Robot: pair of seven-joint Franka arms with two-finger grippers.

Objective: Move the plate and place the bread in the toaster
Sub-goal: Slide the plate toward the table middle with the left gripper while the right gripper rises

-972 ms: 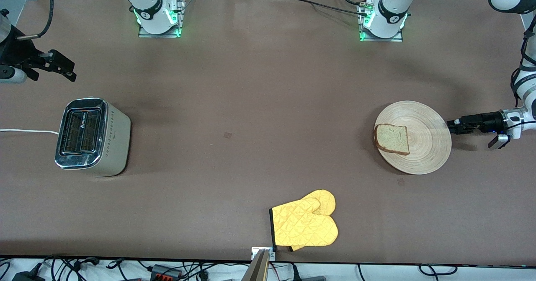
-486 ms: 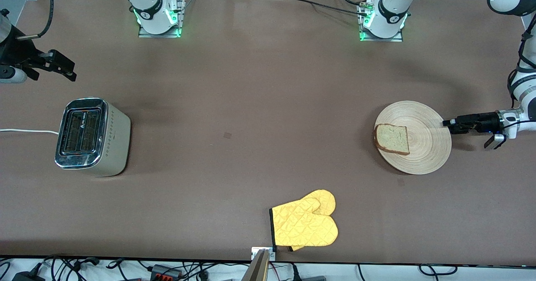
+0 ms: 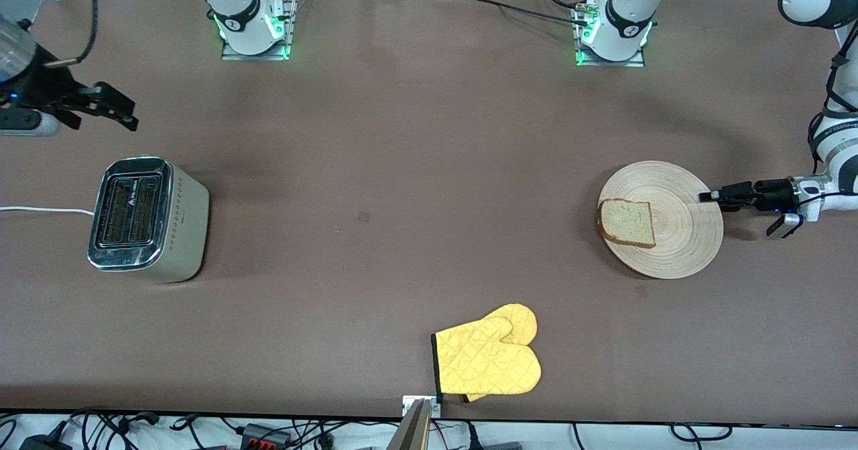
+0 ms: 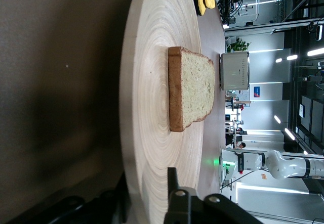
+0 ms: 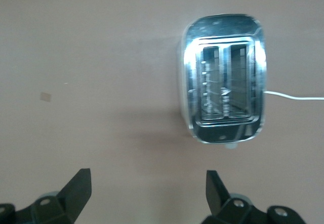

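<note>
Bread point(image 3: 628, 222) lies flat on the wooden plate point(image 3: 684, 188) at the right of the front view, on the part of the plate toward the desk's point(image 3: 415, 168) middle. The left end effector point(image 3: 705, 196) sits low at the plate's rim on the side away from the slice, at the far right of the frame; in the left wrist view its fingers point(image 4: 172, 183) straddle the rim, one above and one below, open and not yet closed on it. The toaster point(image 3: 146, 218) stands at the left of the frame, slots empty, white cord point(image 3: 40, 210) trailing off the left edge. The right end effector point(image 3: 124, 116) hangs open in the upper left, above the desk just up-frame of the toaster. A yellow oven mitt point(image 3: 488, 359) lies at bottom centre.
</note>
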